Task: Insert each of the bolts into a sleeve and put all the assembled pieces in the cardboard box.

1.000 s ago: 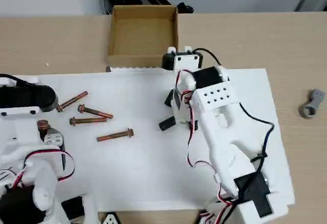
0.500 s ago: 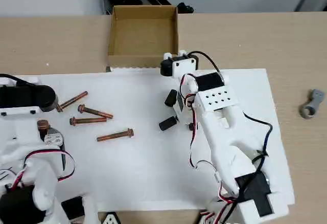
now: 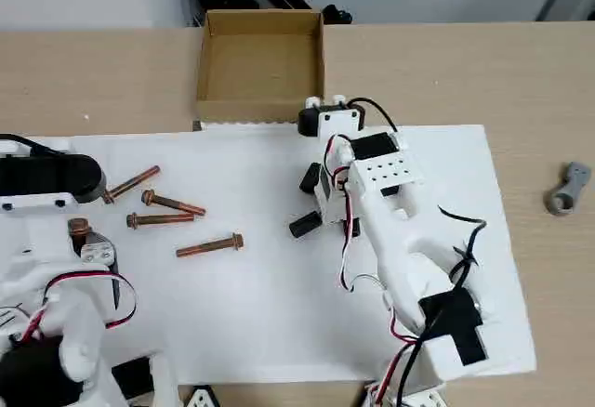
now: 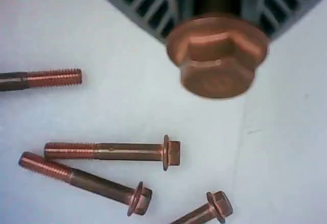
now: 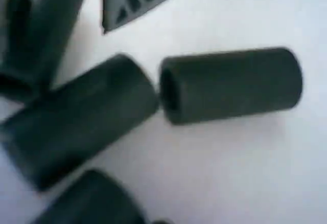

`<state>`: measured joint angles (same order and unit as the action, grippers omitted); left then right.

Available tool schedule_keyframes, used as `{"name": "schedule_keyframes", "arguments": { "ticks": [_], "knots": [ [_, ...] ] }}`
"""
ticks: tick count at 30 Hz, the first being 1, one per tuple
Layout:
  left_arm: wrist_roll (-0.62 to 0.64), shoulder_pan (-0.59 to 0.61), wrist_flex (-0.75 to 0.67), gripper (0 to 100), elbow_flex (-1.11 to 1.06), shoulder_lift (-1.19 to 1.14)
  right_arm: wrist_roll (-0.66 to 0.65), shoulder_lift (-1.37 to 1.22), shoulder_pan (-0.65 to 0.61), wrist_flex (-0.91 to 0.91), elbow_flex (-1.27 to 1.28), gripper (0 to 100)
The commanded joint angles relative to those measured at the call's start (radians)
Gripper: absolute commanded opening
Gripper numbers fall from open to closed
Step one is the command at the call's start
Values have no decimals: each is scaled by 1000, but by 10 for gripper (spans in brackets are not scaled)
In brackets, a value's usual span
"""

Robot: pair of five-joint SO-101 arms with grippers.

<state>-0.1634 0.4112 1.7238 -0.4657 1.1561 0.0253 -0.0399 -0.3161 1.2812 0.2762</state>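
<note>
Four loose bolts (image 3: 160, 219) flat, long axes roughly left-right.

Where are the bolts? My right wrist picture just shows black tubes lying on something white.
Observer: Four loose bolts lie on the white sheet, on the left arm's side of your sleeves.
Operator: Is anybody holding one?
Observer: Yes, the left gripper is shut on a fifth bolt, head towards its wrist camera.
Operator: And where's the box?
Observer: The cardboard box stands on the wooden table, just past the sheet's far edge.
</note>
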Motion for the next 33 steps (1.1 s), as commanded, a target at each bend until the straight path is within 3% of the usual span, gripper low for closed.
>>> {"name": "schedule_keyframes", "arguments": {
  "ticks": [1,33],
  "knots": [
    [5,5,-29,5,2,3,11,4,54,-16,-2,115],
    [5,5,-29,5,2,2,37,-133,-2,-84,37,113]
  ]
}}
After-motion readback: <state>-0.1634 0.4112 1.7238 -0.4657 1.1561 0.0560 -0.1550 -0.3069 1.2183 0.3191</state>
